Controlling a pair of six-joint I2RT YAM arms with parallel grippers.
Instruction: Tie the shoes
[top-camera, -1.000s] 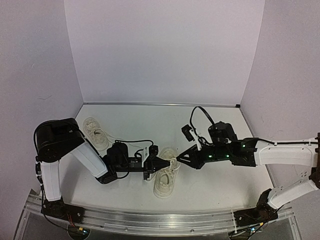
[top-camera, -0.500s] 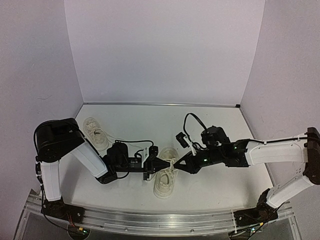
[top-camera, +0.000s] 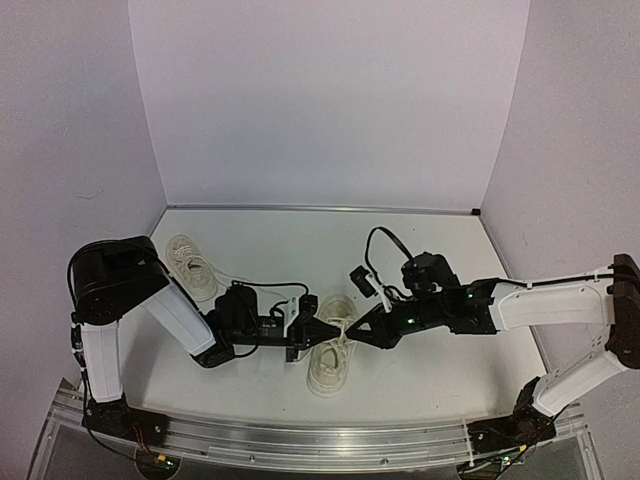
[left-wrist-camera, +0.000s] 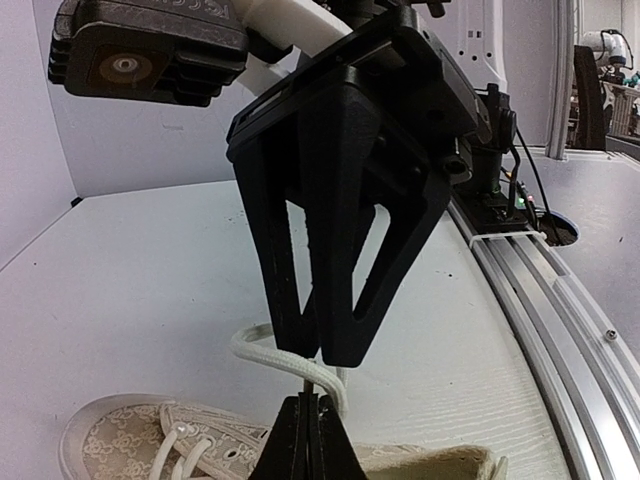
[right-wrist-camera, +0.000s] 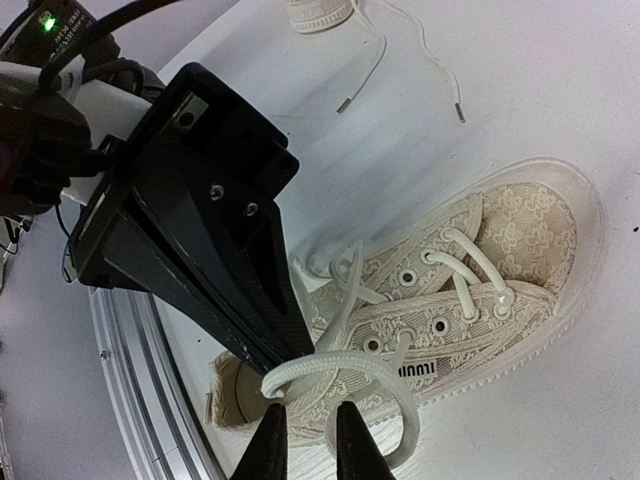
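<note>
Left jaws pinch the lace loop (left-wrist-camera: 262, 345), right jaws sit slightly apart at it; we reckon a mistimed tug collapses it or drags the shoe (right-wrist-camera: 500, 260).

- Your near shoe (right-wrist-camera: 520, 225): matt cream cloth with a woven floral pattern.
- Its sole (right-wrist-camera: 590, 212): pale, smooth rubber.
- Its lace (right-wrist-camera: 330, 368): white woven cord.
- Your left tool (right-wrist-camera: 293, 353) and right tool (right-wrist-camera: 305, 435): matt black plastic.
- Tabletop (left-wrist-camera: 130, 270): white and matt.
- Edge rail (left-wrist-camera: 530, 280): brushed metal.
</note>
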